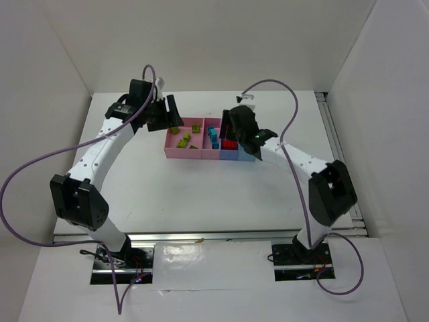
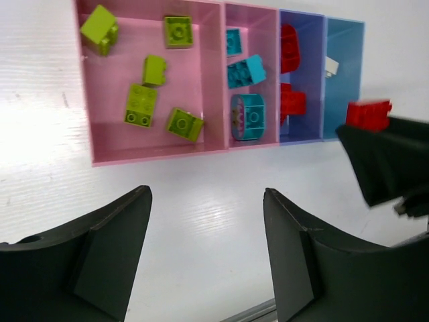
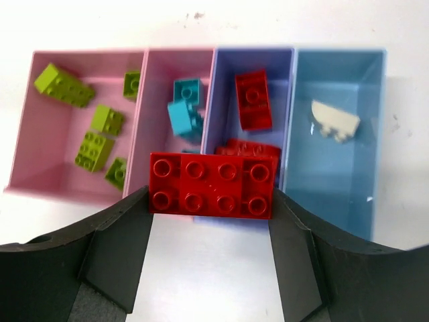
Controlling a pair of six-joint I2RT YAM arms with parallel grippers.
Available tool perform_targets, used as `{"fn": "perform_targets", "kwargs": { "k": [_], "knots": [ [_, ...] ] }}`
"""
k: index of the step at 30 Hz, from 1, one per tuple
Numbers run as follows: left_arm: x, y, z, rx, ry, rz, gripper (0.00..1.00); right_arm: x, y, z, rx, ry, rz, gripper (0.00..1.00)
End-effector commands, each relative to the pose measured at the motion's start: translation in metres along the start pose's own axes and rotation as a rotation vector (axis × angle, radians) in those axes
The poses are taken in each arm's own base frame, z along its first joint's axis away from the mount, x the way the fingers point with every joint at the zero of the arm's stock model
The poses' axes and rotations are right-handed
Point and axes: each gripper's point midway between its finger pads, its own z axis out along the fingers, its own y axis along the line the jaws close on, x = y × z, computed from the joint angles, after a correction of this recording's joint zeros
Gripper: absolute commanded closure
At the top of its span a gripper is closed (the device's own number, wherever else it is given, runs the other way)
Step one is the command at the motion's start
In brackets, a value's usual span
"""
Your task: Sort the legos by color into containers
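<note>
My right gripper [image 3: 209, 201] is shut on a red eight-stud lego [image 3: 211, 184], held above the near rim of the periwinkle bin [image 3: 228, 127]. That bin holds red legos [image 3: 253, 99]. The wide pink bin [image 3: 53, 154] holds several lime legos [image 3: 64, 85]. The narrow pink bin [image 3: 157, 87] holds cyan legos [image 3: 184, 111]. My left gripper [image 2: 208, 201] is open and empty, over bare table beside the wide pink bin [image 2: 107, 144]. In the left wrist view the held red lego [image 2: 369, 114] shows beside the light blue bin [image 2: 342, 80].
A small white piece [image 3: 333, 121] lies in the light blue bin [image 3: 335, 174]. In the top view the row of bins [image 1: 194, 153] sits mid-table, with white walls on three sides and a metal rail [image 1: 338, 144] along the right edge.
</note>
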Motion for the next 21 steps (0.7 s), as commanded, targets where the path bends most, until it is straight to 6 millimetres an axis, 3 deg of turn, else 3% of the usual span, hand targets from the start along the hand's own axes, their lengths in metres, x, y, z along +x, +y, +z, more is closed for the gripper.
{"fn": "perform_targets", "kwargs": {
  "k": [1, 5, 8, 12, 18, 21],
  "knots": [
    [-0.015, 0.004, -0.017, -0.006, -0.075, -0.01, 0.22, 0.009, 0.008, 0.029, -0.052, 0.099, -0.036, 0.56],
    [-0.002, 0.01, -0.011, 0.001, -0.033, -0.023, 0.22, 0.009, 0.006, 0.048, -0.043, 0.103, -0.027, 0.54],
    [-0.001, 0.006, -0.012, 0.024, -0.023, -0.023, 0.22, 0.009, 0.004, 0.063, -0.019, 0.108, -0.026, 0.35],
    [0.001, 0.011, -0.011, 0.014, -0.019, -0.031, 0.22, 0.001, 0.002, 0.067, 0.008, 0.085, -0.016, 0.2],
    [-0.002, 0.01, -0.006, 0.022, -0.014, -0.021, 0.22, -0.046, -0.003, 0.036, 0.036, -0.039, -0.004, 0.13],
    [-0.003, 0.008, -0.005, 0.033, -0.009, -0.02, 0.22, -0.06, -0.021, 0.018, 0.089, -0.074, -0.003, 0.12]
  ]
}}
